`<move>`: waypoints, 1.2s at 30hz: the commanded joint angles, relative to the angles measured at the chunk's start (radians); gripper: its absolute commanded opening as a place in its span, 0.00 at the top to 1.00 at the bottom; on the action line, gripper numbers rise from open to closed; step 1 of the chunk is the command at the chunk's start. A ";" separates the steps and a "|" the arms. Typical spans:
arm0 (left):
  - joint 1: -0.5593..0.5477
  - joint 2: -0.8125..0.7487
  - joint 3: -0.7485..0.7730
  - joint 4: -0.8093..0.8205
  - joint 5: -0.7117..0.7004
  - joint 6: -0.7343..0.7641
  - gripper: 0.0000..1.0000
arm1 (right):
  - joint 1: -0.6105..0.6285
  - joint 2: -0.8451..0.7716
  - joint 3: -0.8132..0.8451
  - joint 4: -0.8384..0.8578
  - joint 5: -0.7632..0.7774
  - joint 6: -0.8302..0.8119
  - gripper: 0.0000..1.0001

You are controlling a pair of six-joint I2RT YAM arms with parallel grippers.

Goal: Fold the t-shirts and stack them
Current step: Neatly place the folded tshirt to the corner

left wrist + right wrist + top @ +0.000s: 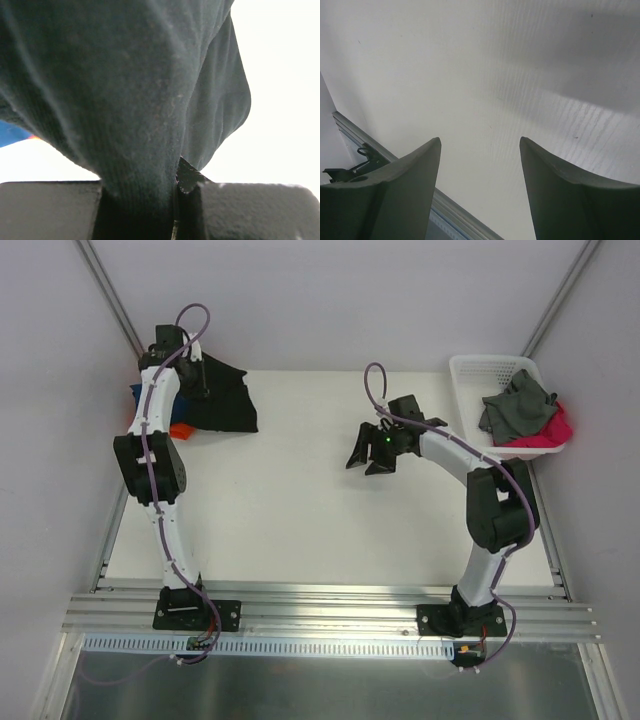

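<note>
A black t-shirt (222, 395) lies at the table's far left, partly lifted. My left gripper (201, 375) is shut on its cloth; in the left wrist view the dark cloth (130, 100) fills the frame and runs down between the jaws. A blue t-shirt (134, 393) and an orange one (181, 429) peek out from under the black one; a sliver of blue (11, 134) shows in the left wrist view. My right gripper (368, 462) is open and empty above the table's middle, its fingertips (432, 150) over bare white surface.
A white slotted basket (470, 375) stands at the far right with grey (515, 405) and pink (545, 432) clothes in it. An aluminium rail (330, 605) runs along the table's near edge. White walls close in the back and sides.
</note>
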 commanded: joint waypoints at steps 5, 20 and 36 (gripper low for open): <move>0.094 0.044 0.158 0.017 -0.142 0.091 1.00 | -0.008 -0.075 -0.036 0.016 0.008 -0.012 0.32; 0.181 0.037 0.219 0.089 -0.274 0.114 1.00 | 0.006 -0.104 -0.079 0.027 0.017 -0.019 0.33; 0.212 0.069 0.215 0.129 -0.432 0.088 1.00 | 0.021 -0.096 -0.067 0.025 0.028 -0.015 0.33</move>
